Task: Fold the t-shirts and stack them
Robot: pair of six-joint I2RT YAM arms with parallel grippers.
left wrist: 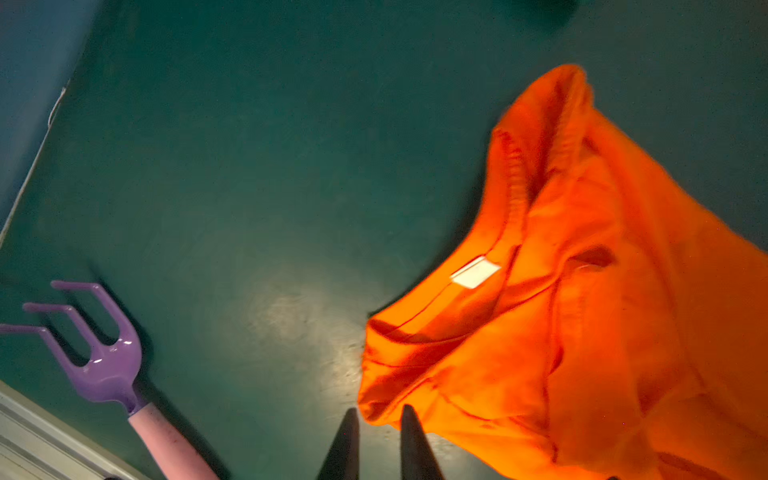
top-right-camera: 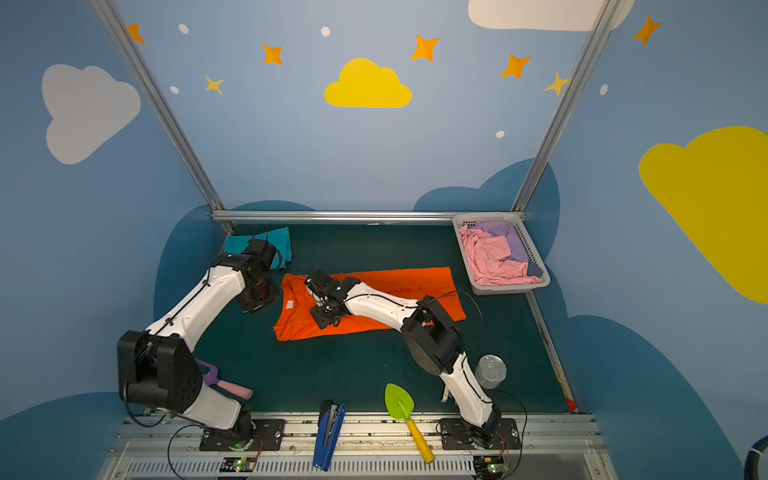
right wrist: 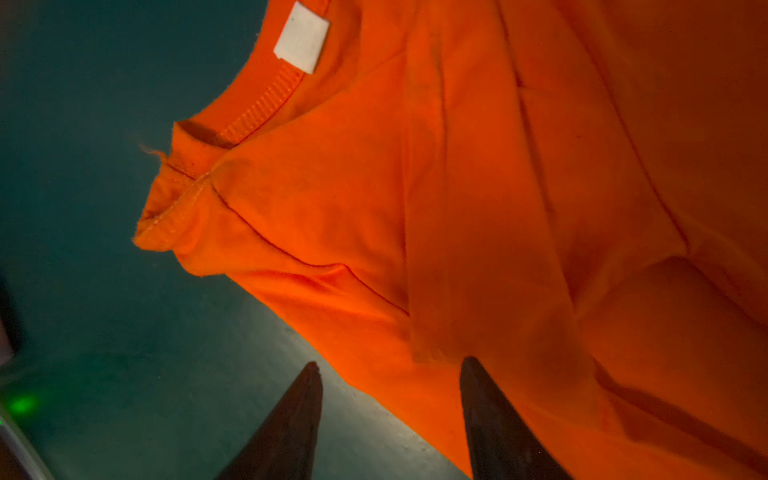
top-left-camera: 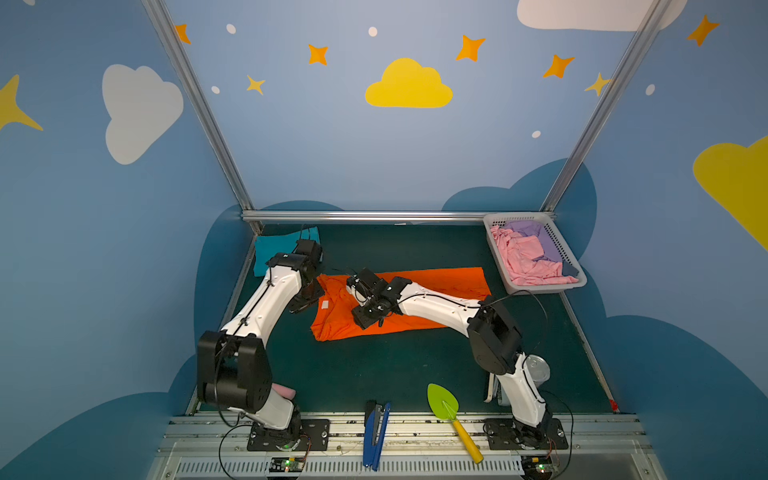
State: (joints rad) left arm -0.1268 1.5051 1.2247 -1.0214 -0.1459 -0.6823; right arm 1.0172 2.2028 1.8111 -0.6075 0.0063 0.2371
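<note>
- Orange t-shirt lies in the middle of the green mat, laid out as a long band running left to right, with its collar end on the left and some wrinkles there.
- Its white neck label faces up at the collar, close to the shirt's left edge; both wrist views show it too.
- Teal t-shirt sits folded in the far left corner of the mat, only a small gap from the orange one and partly hidden behind the left arm.
- Left gripper hangs over bare mat just beside the collar end's near left corner. Its fingers stand a narrow gap apart, with the shirt's corner showing between them.
- Right gripper reaches across the middle to the shirt's left part, near the collar. Its jaws stand wide apart and grip nothing: one finger is over the orange cloth, the other over the mat, and the shirt's near edge runs between them. Whether the tips touch the cloth I cannot tell.
- White lattice basket stands in the far right corner, holding crumpled pink and purple cloth.
- Along the near edge, from left to right, lie a purple hand fork with a pink handle, a blue stapler, a green trowel with a yellow handle, and a tin can beside the right arm.
</note>
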